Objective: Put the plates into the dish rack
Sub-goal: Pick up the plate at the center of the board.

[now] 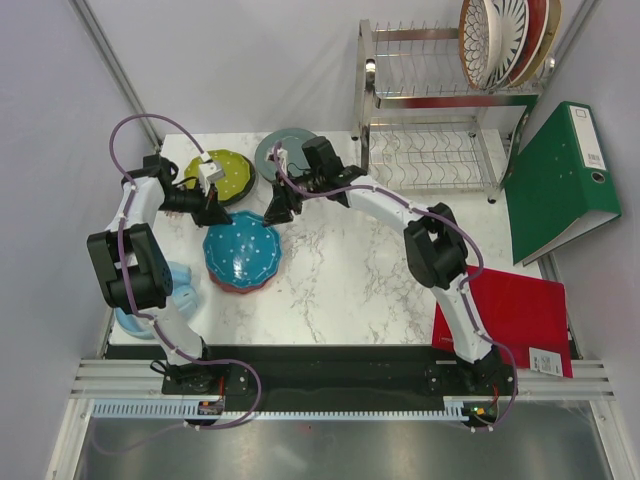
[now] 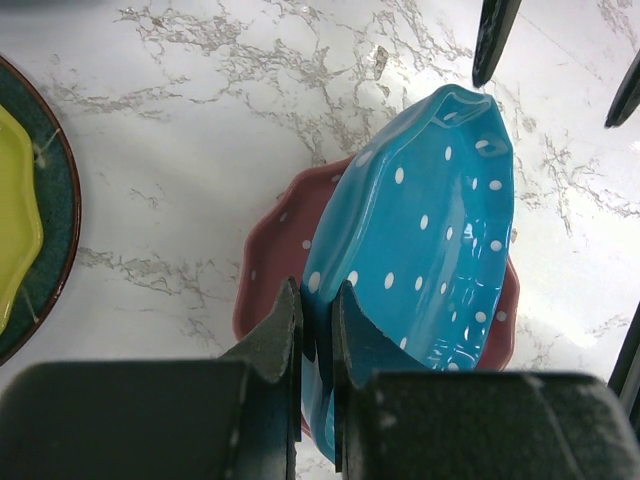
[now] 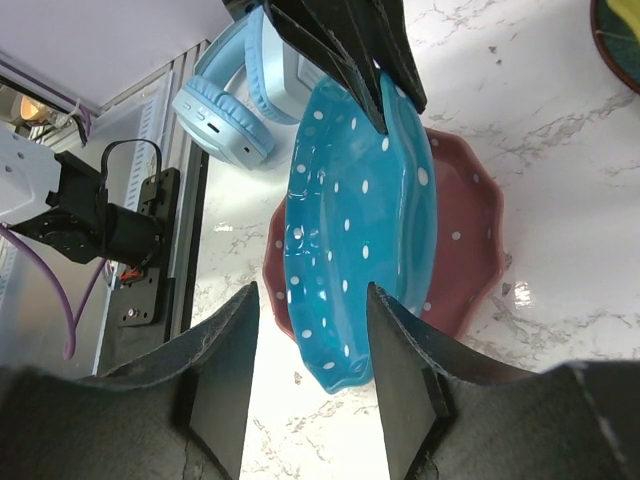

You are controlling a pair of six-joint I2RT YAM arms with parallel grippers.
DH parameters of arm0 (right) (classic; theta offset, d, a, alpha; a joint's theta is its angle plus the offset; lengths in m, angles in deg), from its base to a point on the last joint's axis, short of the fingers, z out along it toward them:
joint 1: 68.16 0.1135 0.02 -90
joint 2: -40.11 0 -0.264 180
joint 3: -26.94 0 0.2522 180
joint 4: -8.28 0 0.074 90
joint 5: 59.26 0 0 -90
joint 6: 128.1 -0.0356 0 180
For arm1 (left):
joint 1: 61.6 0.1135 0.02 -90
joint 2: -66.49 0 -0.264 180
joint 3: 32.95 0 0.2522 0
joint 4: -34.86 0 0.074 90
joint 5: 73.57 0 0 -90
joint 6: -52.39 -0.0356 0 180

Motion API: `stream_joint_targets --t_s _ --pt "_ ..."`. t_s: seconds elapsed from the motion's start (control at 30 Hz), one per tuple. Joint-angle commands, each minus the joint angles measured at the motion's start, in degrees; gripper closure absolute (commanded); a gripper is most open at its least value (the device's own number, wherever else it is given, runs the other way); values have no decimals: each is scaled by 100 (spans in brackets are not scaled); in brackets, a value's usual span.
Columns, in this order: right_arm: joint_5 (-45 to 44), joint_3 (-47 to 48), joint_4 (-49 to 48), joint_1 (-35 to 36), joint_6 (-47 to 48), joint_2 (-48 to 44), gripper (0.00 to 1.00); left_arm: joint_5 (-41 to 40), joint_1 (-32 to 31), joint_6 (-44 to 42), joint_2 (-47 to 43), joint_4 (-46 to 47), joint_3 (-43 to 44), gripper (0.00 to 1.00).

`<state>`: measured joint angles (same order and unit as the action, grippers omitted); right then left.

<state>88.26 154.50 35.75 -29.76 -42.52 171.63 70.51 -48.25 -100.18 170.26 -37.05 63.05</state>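
Left gripper [image 2: 317,302]: jaws closed hard on the far rim of the teal plate [image 2: 430,230], white-dotted, which stands tipped on edge. Its lower side rests on the pink plate [image 2: 268,262] underneath.

Right gripper [image 3: 311,292]: jaws apart, facing the same rim. In the right wrist view that rim sits in the gap between the fingers; contact with either pad cannot be confirmed, and there is no clamp.

Governing relation: both grippers are at the teal plate's far rim, only a short way apart along it. The right gripper has still to shift further onto the rim before it closes, jaws already aligned across the rim's thickness.

Destination: the dish rack [image 1: 430,150] stands at the far right of the table [image 1: 350,270], well apart from the stack and on the right arm's side, so that arm is judged the carrier. Upper tier: several plates [image 1: 500,40] already stand there. Lower tier: none seen.

Clearances — open marble lies between stack and rack. The lime plate [image 1: 225,172] and grey-blue plate [image 1: 285,148] lie just beyond the grippers; the blue headphones [image 3: 235,100] sit near the stack's left. The green binder [image 1: 560,180] leans just beside the rack's right end — a hazard to a wide swing.
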Motion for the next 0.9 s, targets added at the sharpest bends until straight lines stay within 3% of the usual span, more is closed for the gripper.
stream_joint_targets --t_s 0.0,0.5,0.7,0.87 --pt "14 291 78 72 276 294 46 585 -25 34 -410 41 302 98" --pt "-373 477 140 178 399 655 47 718 -42 148 -427 111 416 98" --pt "-285 582 131 169 548 796 51 779 -42 183 -454 111 407 98" --pt "-276 250 132 134 889 787 47 744 -42 183 -576 146 355 98"
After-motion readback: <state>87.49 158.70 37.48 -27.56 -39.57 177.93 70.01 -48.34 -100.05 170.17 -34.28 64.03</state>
